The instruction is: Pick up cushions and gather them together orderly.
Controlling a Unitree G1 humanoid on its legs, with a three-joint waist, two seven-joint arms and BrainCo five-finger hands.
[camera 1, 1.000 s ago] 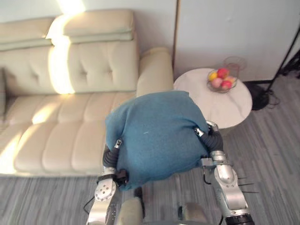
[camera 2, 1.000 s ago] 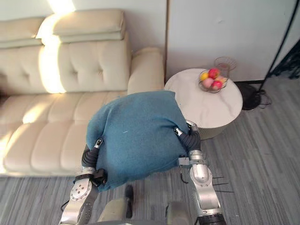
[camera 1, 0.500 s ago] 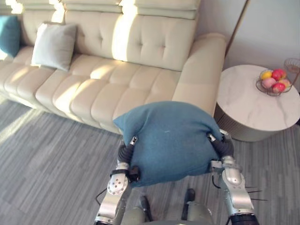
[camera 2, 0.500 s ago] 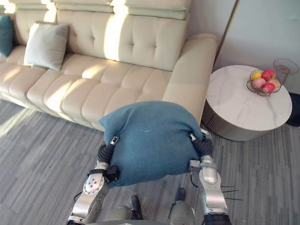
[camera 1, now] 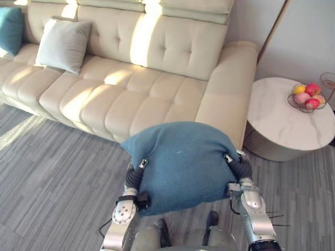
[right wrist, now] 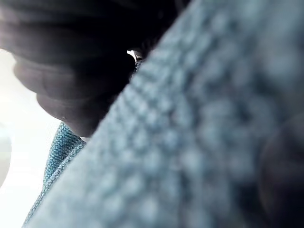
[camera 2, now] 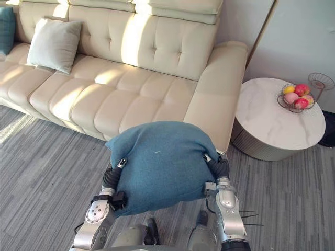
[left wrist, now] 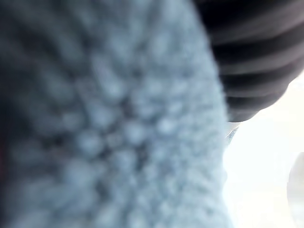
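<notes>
Teal cushion (camera 1: 183,162) sandwiched between my left hand (camera 1: 134,178) and right hand (camera 1: 242,169), above floor (camera 1: 47,172), near sofa (camera 1: 131,99) front; grip holding. Grey cushion (camera 1: 64,44) and second teal cushion (camera 1: 10,29) sit far left on sofa; gathering not yet done.

Three cushions are in sight: one large blue cushion (camera 1: 183,162), one pale grey cushion (camera 1: 63,46) and one teal cushion (camera 1: 10,29). There is one sofa (camera 1: 131,99), one round tabletop (camera 1: 277,125) and one bowl of fruit (camera 1: 306,98).
</notes>
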